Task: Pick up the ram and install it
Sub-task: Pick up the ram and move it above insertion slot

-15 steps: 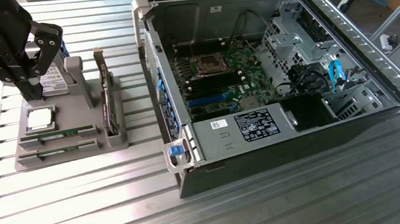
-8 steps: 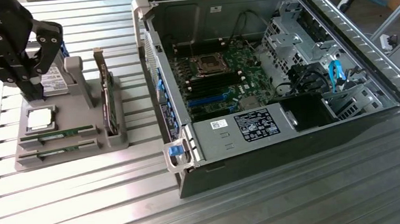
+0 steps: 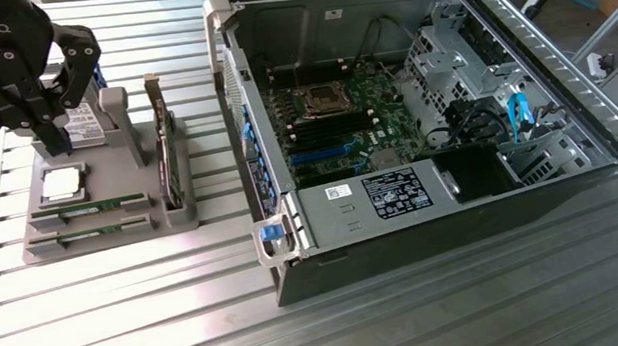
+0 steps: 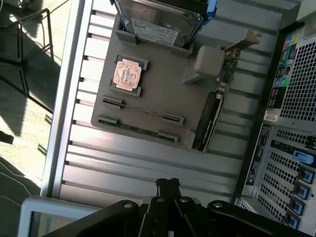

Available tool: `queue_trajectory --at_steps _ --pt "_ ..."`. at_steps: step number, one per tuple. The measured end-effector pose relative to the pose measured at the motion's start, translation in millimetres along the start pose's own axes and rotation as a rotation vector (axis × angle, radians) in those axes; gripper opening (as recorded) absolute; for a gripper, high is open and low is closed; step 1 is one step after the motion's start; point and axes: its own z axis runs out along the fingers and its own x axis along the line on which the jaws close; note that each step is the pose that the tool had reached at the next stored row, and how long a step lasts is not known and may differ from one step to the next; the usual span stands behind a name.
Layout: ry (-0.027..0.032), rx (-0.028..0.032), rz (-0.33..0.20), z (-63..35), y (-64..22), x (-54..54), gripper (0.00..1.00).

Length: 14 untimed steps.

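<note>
In the exterior view, the gripper (image 3: 55, 142) hangs high over the near end of the holder (image 3: 124, 179), hiding part of the hard drive (image 3: 83, 123) behind it. How far its fingers are apart is hard to judge from this side. Two ram (image 3: 89, 208) sticks stand on edge in slots at the holder's near end, one beside the other (image 3: 87, 232), well below the gripper. The processor (image 3: 62, 184) sits between them and the hard drive. A card (image 3: 164, 150) stands on edge along the holder's side nearest the open case (image 3: 563, 65).

In the wrist view, the gripper (image 4: 168, 185) shows its fingertips drawn together with nothing between them. Both ram (image 4: 138, 129) sticks rest in the holder (image 4: 163, 94), untouched, at the end opposite the hard drive (image 4: 158, 22). The processor (image 4: 127, 75) lies between them and the drive, and the card (image 4: 210, 118) stands along the holder's edge toward the case (image 4: 296, 98).
</note>
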Motion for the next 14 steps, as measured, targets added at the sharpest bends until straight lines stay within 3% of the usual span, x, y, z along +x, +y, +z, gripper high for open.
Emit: queue_trajectory --at_steps 14 --pt "-0.0333 -0.0113 -0.424 2.3 0.2 0.1 0.11"
